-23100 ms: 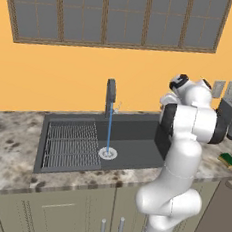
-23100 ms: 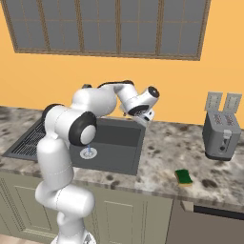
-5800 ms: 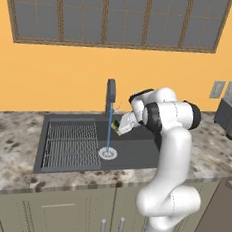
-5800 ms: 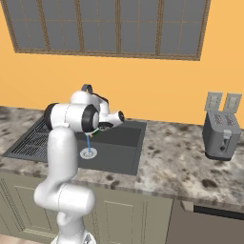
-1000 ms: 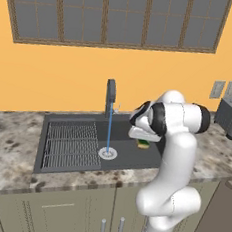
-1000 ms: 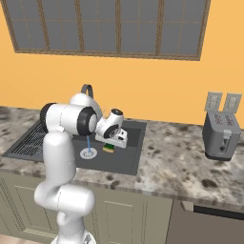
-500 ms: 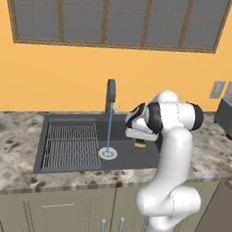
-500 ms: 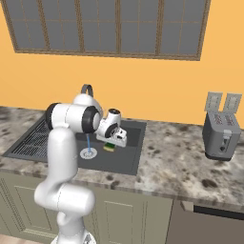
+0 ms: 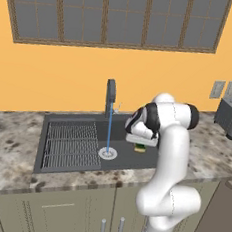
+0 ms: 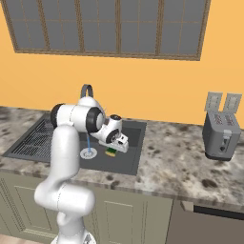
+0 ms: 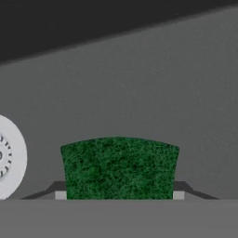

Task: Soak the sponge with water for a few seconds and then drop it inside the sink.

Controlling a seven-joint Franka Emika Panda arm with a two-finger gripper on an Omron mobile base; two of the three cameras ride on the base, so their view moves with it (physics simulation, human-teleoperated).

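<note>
Green-and-yellow sponge (image 11: 119,167), dark grey sink (image 9: 87,121), blue water (image 9: 109,130)

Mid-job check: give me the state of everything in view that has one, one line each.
gripper: shut on the sponge, low over the sink basin.
sponge: held between the fingers, green face to the hand camera, beside the stream, not under it.
water: running, straight down onto the drain.
sink: dark basin, wire rack in its left part.
toaster: upright on the counter.
</note>
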